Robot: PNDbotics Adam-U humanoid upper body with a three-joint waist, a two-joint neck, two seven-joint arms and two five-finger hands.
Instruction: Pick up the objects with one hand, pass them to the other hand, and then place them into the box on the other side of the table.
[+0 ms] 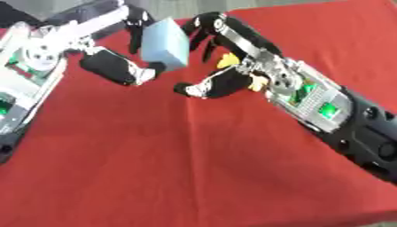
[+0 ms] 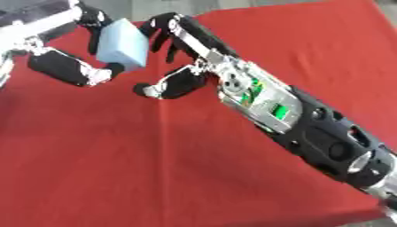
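My left hand (image 1: 114, 66) holds a light blue block (image 1: 165, 44) up above the red table, fingers over its top left and thumb under its lower edge. My right hand (image 1: 267, 66) comes in from the right and stands open beside the block. Its fingers (image 1: 208, 30) arch close to the block's upper right side and its thumb (image 1: 203, 87) points left just below it. I cannot tell whether the right fingers touch the block. A small yellow thing (image 1: 227, 60) shows on the table behind the right hand, mostly hidden.
A red cloth (image 1: 194, 168) covers the table and fills the near half of the view. Grey floor shows past the far edge at the top. No box is in view.
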